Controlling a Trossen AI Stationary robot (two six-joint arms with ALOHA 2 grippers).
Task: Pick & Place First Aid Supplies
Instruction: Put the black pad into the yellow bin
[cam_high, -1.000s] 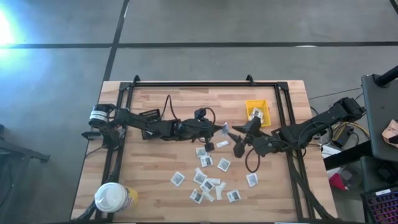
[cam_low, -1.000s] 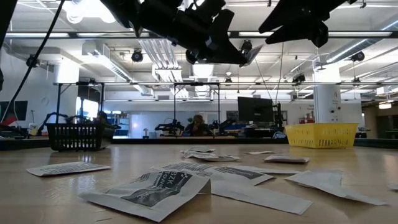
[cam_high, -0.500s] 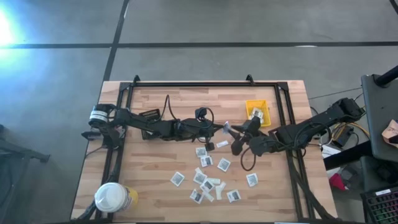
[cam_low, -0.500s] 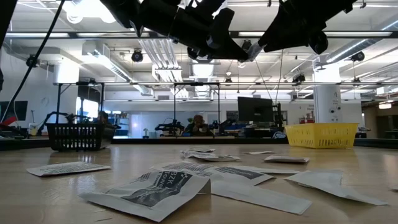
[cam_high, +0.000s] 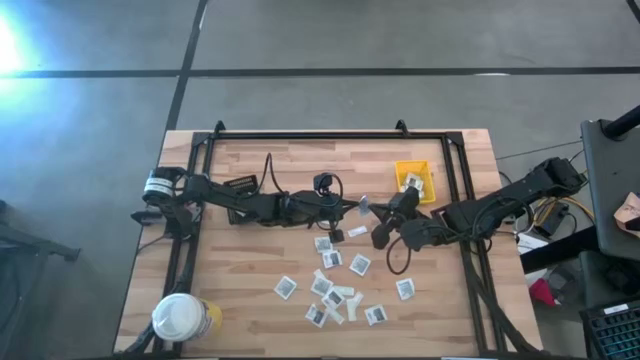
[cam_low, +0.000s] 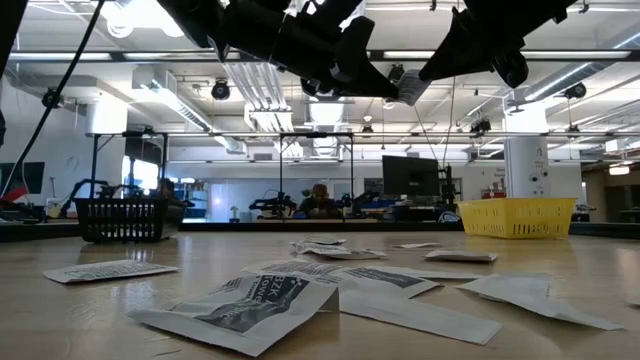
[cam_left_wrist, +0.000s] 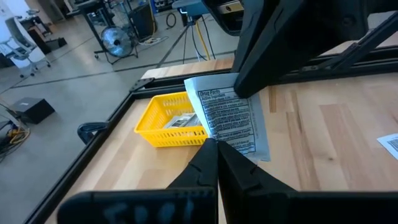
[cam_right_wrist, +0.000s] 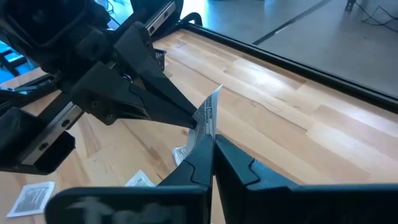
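Closed now, the right gripper (cam_high: 378, 211), after standing wide apart a second ago near the packet (cam_high: 364, 206) held up over mid-table. Pinched at opposite edges by both grippers: left gripper (cam_high: 352, 207) clamped on one edge, right gripper clamped on the other, tips nearly meeting. Seen from the left wrist, printed text on the packet (cam_left_wrist: 231, 121), with the yellow bin (cam_left_wrist: 168, 119) just beyond on the table (cam_left_wrist: 323, 124) and packets lying inside. Seen from the right wrist, packet (cam_right_wrist: 207, 117) on edge between the two sets of dark fingers (cam_right_wrist: 198, 149). Seen low, packet (cam_low: 408, 86) well above the tabletop. Scattered below and nearer the front edge, more first aid supplies (cam_high: 335, 283), lying flat. Standing at the front left corner, white-lidded yellow tub (cam_high: 183, 318).
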